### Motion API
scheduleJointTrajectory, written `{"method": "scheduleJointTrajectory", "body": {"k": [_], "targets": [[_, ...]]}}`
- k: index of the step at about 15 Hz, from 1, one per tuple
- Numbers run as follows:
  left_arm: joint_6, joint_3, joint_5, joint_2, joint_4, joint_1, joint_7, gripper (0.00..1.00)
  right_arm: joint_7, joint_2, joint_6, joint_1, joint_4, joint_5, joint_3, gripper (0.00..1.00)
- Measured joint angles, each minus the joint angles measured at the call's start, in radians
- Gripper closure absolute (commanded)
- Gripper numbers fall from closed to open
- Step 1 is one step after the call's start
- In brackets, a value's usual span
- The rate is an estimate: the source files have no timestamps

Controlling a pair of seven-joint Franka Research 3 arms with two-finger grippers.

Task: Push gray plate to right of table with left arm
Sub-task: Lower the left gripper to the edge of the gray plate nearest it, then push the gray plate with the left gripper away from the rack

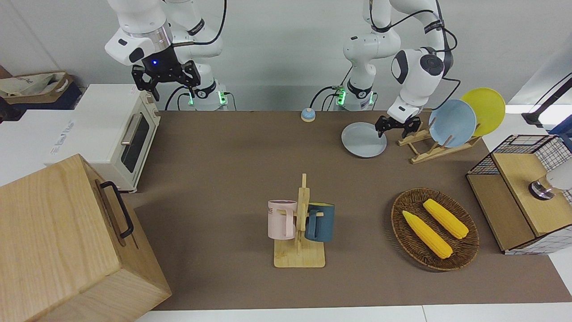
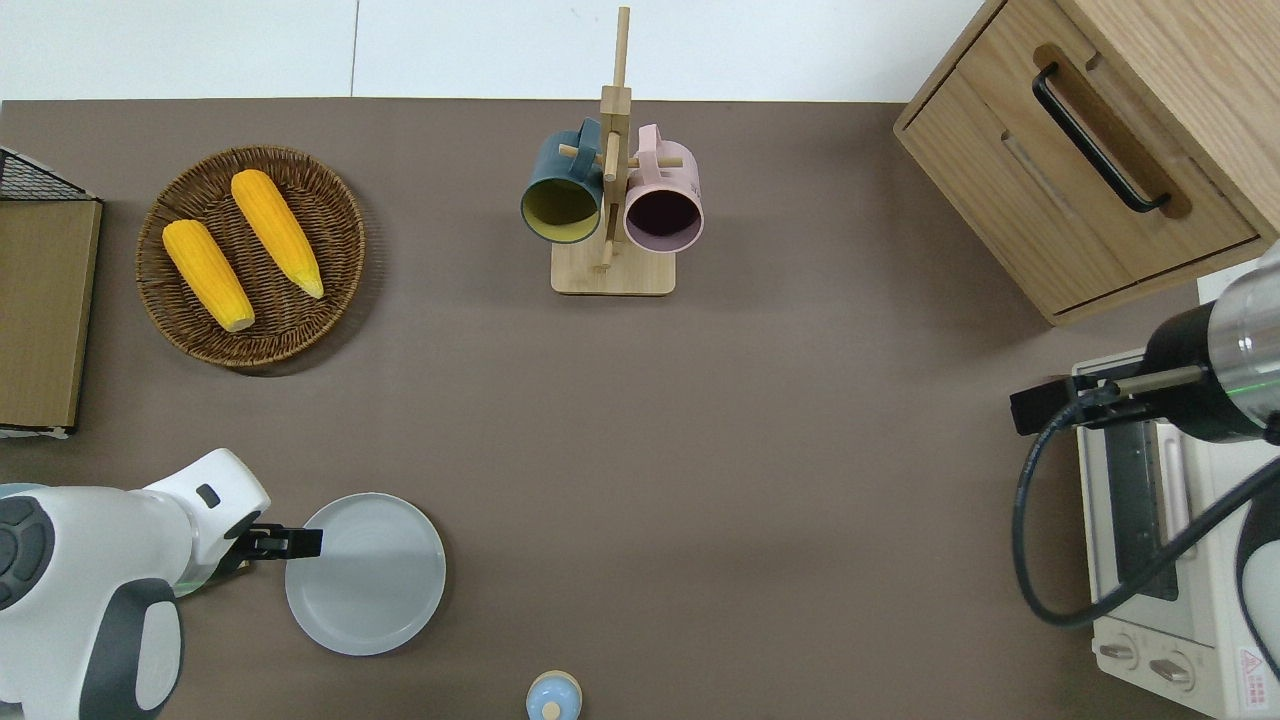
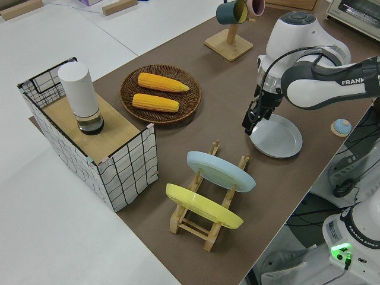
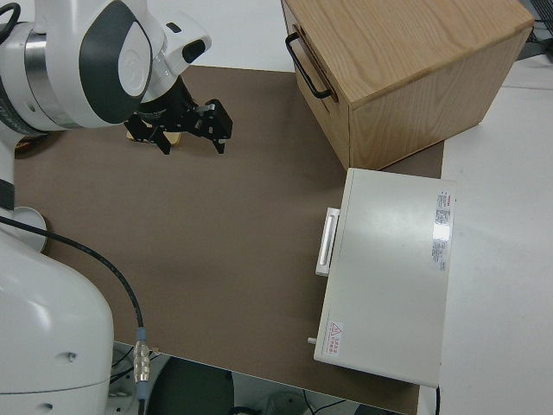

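Reaching low over the table (image 2: 700, 420), the left gripper (image 2: 300, 543) is still above the gray plate (image 2: 372, 580) at the rim toward the left arm's end, about 10 o'clock in the overhead view. Its fingers are parted; they hold nothing. The plate lies flat beside the dish rack (image 1: 422, 147); the right arm is parked.

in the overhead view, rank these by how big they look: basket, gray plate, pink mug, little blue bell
1. basket
2. gray plate
3. pink mug
4. blue bell, smallest, though the frame edge cuts part of it off
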Motion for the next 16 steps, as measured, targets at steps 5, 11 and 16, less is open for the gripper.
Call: {"method": "scheduleJointTrajectory", "body": {"k": [5,11,16], "targets": [[0.046,-0.015,0.000,0.000,-0.027,-0.007,0.000,0.00,0.000,0.000,0.000,0.000,0.000,0.000,0.000,0.017],[0.140,-0.016,0.000,0.029,-0.086,-0.015,0.000,0.00,0.000,0.000,0.000,0.000,0.000,0.000,0.000,0.017],[0.202,-0.016,0.000,0.055,-0.120,-0.015,0.000,0.00,0.000,0.000,0.000,0.000,0.000,0.000,0.000,0.017]]}}
